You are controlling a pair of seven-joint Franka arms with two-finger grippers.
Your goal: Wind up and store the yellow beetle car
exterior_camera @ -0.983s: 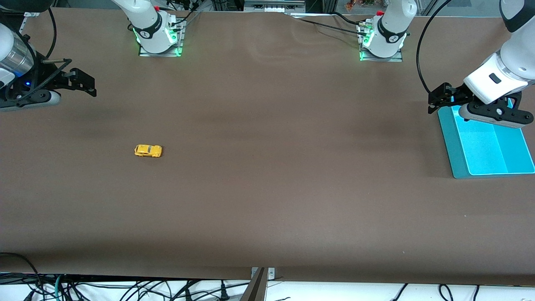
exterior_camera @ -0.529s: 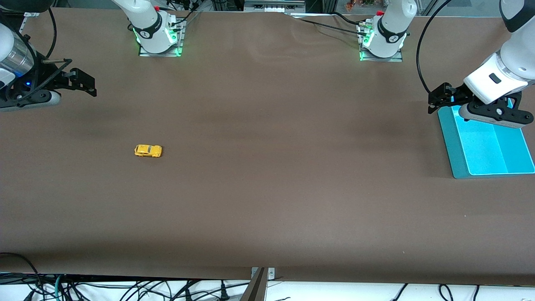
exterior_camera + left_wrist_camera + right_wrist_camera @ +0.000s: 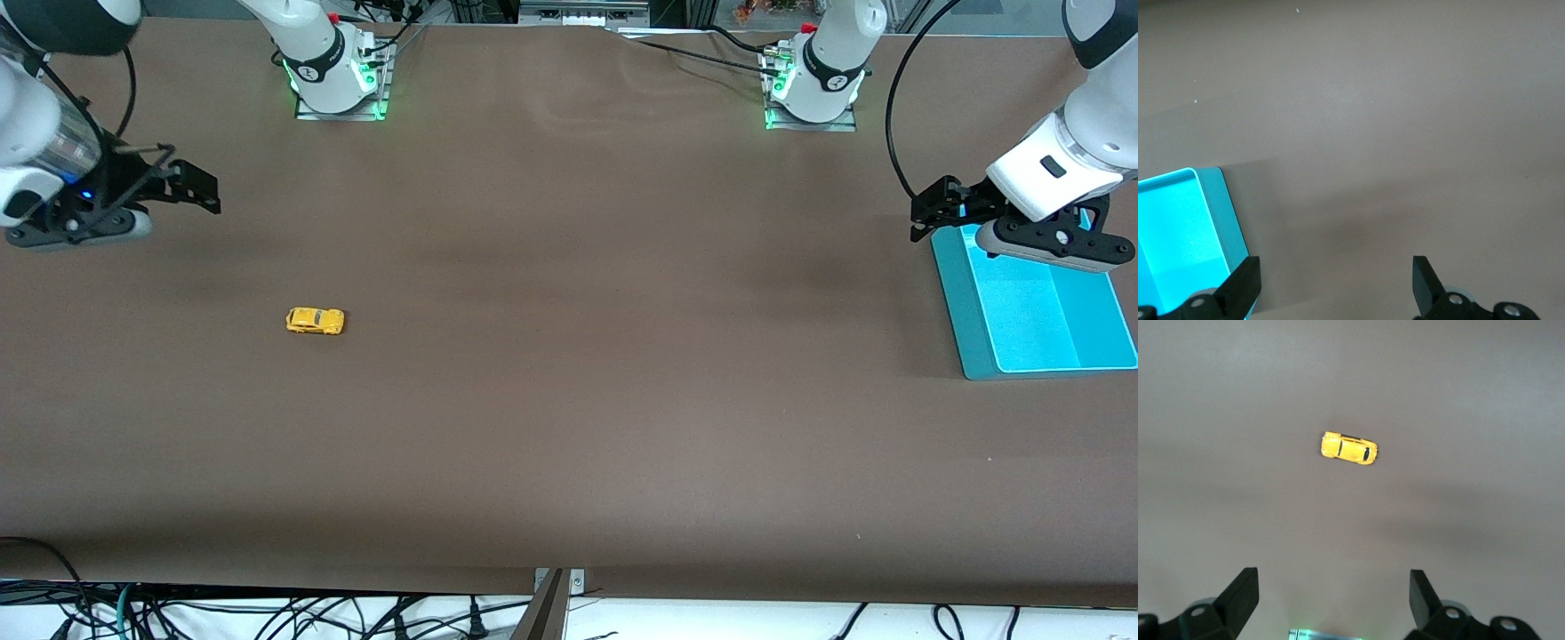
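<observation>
The yellow beetle car [image 3: 315,321] sits on the brown table toward the right arm's end, on its wheels. It also shows in the right wrist view [image 3: 1349,448], well clear of the fingers. My right gripper [image 3: 197,188] is open and empty, up in the air over the table edge at that end, apart from the car. My left gripper [image 3: 932,206] is open and empty, hanging over the edge of the turquoise tray [image 3: 974,347], which also shows in the left wrist view [image 3: 1217,200].
The turquoise tray holds nothing that I can see. The two arm bases [image 3: 338,80] [image 3: 813,84] stand along the table's edge farthest from the front camera. Cables hang below the edge nearest that camera.
My right gripper has shifted a little toward the table's middle and slightly lower in the front view. The car and the left arm have not moved.
</observation>
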